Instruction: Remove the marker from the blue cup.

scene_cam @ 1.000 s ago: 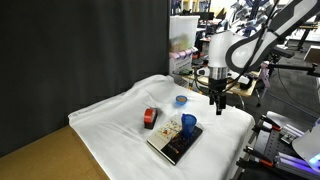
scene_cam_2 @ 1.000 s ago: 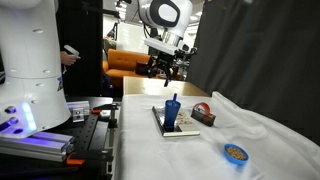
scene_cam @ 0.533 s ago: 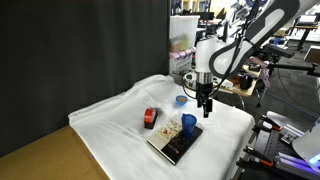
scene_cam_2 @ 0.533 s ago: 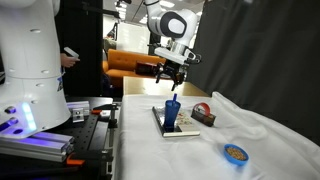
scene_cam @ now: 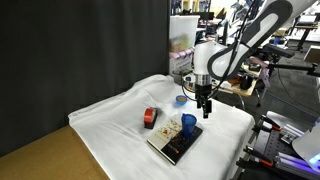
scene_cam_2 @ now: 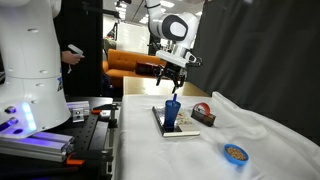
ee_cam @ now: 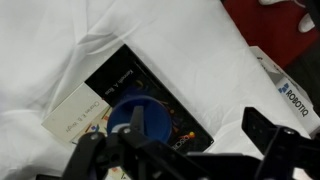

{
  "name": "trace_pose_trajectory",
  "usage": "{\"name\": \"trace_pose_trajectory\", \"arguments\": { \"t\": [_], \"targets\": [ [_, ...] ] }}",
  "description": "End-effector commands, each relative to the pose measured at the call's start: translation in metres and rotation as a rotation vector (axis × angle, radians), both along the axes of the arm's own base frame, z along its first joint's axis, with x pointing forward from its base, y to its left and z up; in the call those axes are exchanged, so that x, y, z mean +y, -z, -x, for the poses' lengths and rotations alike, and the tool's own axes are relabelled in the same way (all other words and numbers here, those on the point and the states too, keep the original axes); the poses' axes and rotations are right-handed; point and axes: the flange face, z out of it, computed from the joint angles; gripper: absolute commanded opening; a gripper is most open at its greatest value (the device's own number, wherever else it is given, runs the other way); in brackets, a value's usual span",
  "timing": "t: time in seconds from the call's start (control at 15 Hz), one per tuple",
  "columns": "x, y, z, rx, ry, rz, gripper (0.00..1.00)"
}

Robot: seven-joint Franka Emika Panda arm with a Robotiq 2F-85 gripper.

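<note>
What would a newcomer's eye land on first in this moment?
The open gripper hangs above the blue cup, which stands on a dark book near the table's edge with a marker poking out of it. Beside the book, a red roll of tape in a dispenser lies on the white cloth.

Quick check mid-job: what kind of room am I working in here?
Likely a robotics lab: a black curtain as backdrop, my own white robot base beside the cloth-covered table, and cluttered shelving behind.
</note>
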Motion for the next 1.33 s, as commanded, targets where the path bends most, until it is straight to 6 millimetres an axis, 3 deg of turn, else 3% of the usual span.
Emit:
{"name": "trace_pose_trajectory", "arguments": {
  "t": [0.0,0.33,0.73,1.27],
  "targets": [
    [-0.004,-0.002,-0.023,-0.040,-0.029,0.005,1.00],
    [0.007,-0.007,-0.045,-0.082,-0.056,-0.008,1.00],
    [0.035,0.005,-0.042,-0.070,-0.098,-0.036,1.00],
    [0.036,0.015,-0.056,-0.075,-0.096,-0.051,1.00]
  ]
}}
